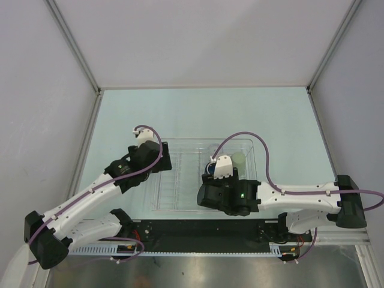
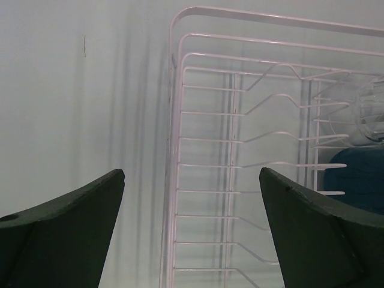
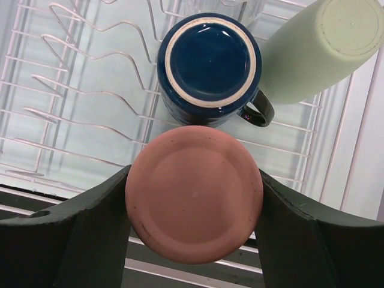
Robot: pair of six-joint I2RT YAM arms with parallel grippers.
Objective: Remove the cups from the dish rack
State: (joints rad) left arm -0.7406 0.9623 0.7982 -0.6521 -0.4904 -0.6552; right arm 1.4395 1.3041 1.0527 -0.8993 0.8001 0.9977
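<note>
One salmon-pink cup (image 3: 195,193) between right fingers (image 3: 78,240)

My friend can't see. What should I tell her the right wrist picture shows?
The right claw grips an upside-down salmon-pink cup between its two dark fingers, over the dish rack. Behind it stand an upside-down dark blue mug and a tilted pale green cup.

The left arm (image 1: 90,195) and right arm (image 1: 303,193) have white shells between bulky black joint housings. A lavender cable (image 1: 243,133) runs along each arm and arcs over its wrist, where a white block (image 1: 223,167) sits. A green light (image 1: 242,195) glows on the right wrist. The left claw (image 2: 192,177) and right claw (image 3: 195,174) have matte dark wedge fingers (image 2: 60,234), each claw with a round hole (image 2: 9,217) at 8 o'clock.
</note>
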